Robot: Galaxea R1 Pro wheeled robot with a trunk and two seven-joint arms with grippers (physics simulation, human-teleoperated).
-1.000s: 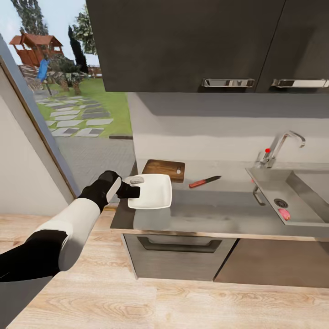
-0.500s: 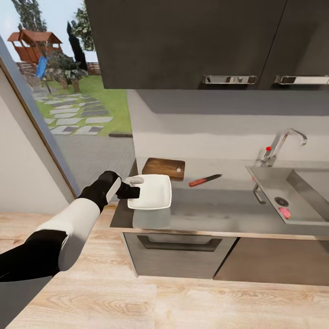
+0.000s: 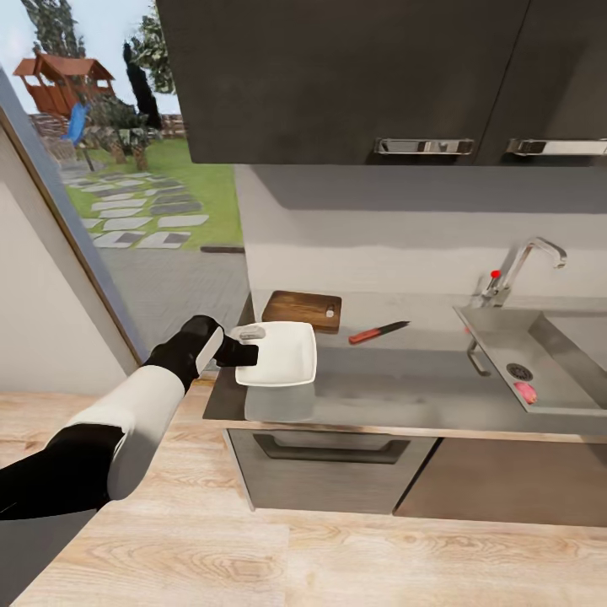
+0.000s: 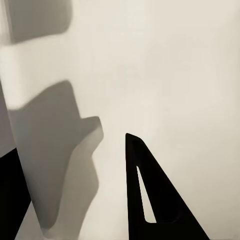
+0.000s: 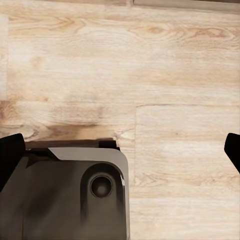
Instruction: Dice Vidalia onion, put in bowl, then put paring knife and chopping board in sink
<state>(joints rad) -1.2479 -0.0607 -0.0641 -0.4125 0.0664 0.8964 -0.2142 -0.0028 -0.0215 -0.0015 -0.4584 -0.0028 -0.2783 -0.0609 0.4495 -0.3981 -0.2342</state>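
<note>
Left gripper: clamping the near-left edge of the bowl, centre-left of the head frame; one black finger lying over the inside, the other black finger outside the rim.
Bowl: apparently being held just above the countertop, a shadow showing beneath it; overlapping the front edge of the chopping board.
Right gripper: hanging over the wooden floor, fingers spread wide to both edges of the wrist frame, gripping nothing.
Vidalia onion: lying in the sink, lower right of the head frame, beside the drain.
Paring knife: lying on the counter between board and sink, apart from both.
Step in hand: judging by the grip, shifting the bowl clear of the board; onion not yet fetched.
Next move: likely setting the bowl down on bare counter, releasing, then reaching rightward for the onion.
</note>
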